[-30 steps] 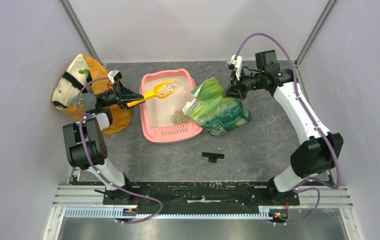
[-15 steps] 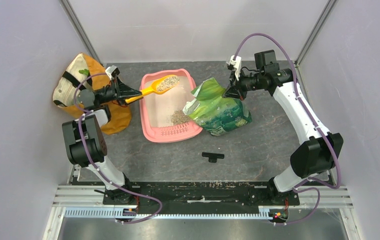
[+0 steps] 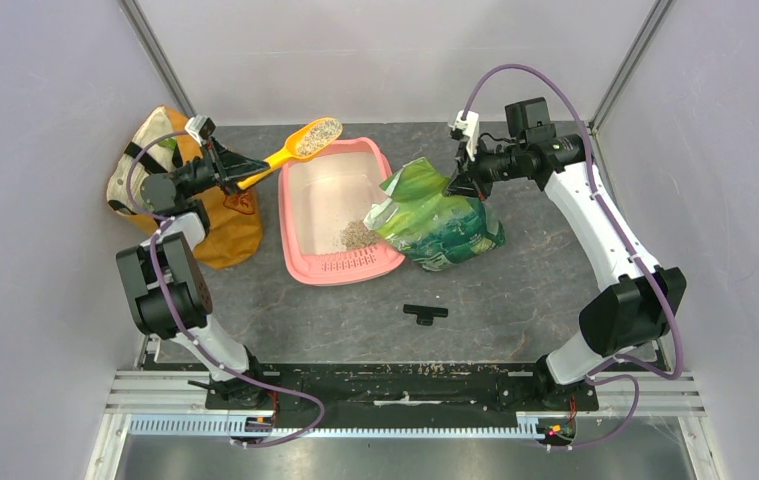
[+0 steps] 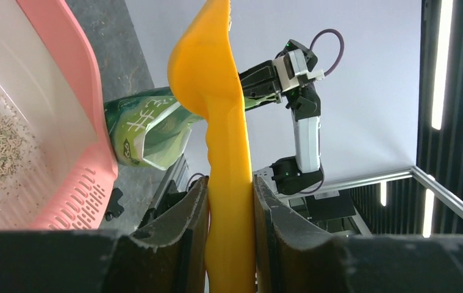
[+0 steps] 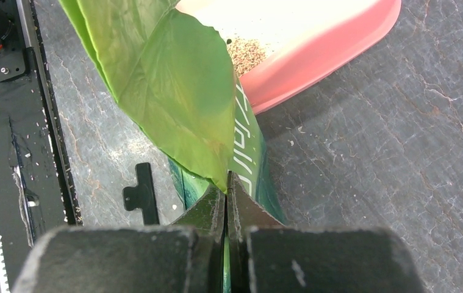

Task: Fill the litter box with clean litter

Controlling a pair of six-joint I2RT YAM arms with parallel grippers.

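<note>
Top external view shows the left gripper [image 3: 238,170] clamped on the handle of the orange scoop [image 3: 290,150]. The scoop's bowl is loaded with grey-beige litter [image 3: 317,133] and hangs at the far left corner of the litter box [image 3: 345,268]; whether it is over the rim or just past it cannot be told. In the left wrist view the fingers [image 4: 180,213] press on both sides of the handle with no gap. The right gripper [image 3: 458,183] is pinched on the upper edge of the green foil bag [image 3: 440,228], and the right wrist view shows its jaws squeezed together with only the thin foil between them. That bag leans against the right long side of the litter box, its open mouth toward the tray. The pink litter box lies flat on the table [image 3: 515,290] with its slotted lip at the near end. It holds a small pile of the same litter close to that lip, toward the right wall, and most of its pale floor shows. An orange-tan fabric bag [image 3: 225,230] sits left of the litter box, beneath the left arm. A small black part [image 3: 424,313] lies nearer than the litter box, apart from it.
</note>
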